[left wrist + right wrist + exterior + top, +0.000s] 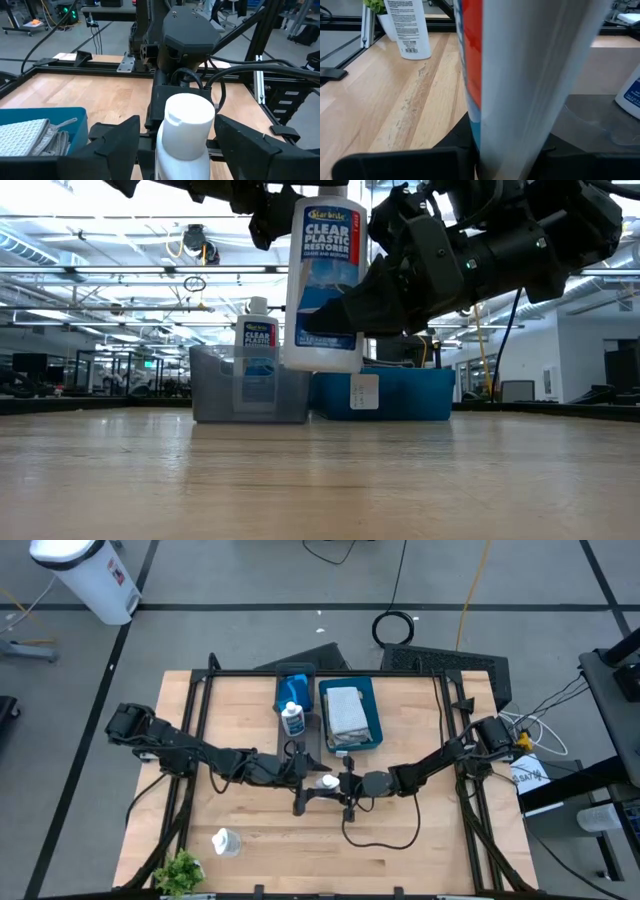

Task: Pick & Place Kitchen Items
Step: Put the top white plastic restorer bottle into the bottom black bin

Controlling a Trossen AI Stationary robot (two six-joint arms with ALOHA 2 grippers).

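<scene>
- Clearly the left tool (176,131) is spread: its two dark fingers (116,142) stand either side of the cap w/ a gap on each side, touching nothing.
- The right tool (340,315) is pinching the tall white plastic bottle with the blue-and-red "Clear Plastic Restorer" label (322,280), gripping low on the body from the opposite side.
- Bottle sits upright, mid-tabletop, between both tools; its btm looks clear of the wooden tabletop (250,860), so it hangs in the air.
- Risk 1: only one tool carries it, and low down, so most of the bottle stands above the grip. The smooth plastic could pivot or slide in the pinch, esp. w/ a quick swing.
- Risk 2: left fingers are just beside the cap. Pulling back off-line could clip it and knock the bottle askew or out of the grip.
- Risk 3: if it drops it prob. tips and rolls.
- Risk 4: a matching small white bottle (292,718) already stands in the grey see-through rectangular tray (215,395) at the far side. Setting this one in beside it could knock that one over.
- Look of the bottle: rounded white flip cap, glossy sides, label facing the low view, no dents visible; fill level can't tell.
- Farther out: blue rectangular tray (372,705) holds a folded grey cloth (345,712). A third white bottle (226,840) stands near the small green leafy plant (180,870) at the near-left corner, well apart.
</scene>
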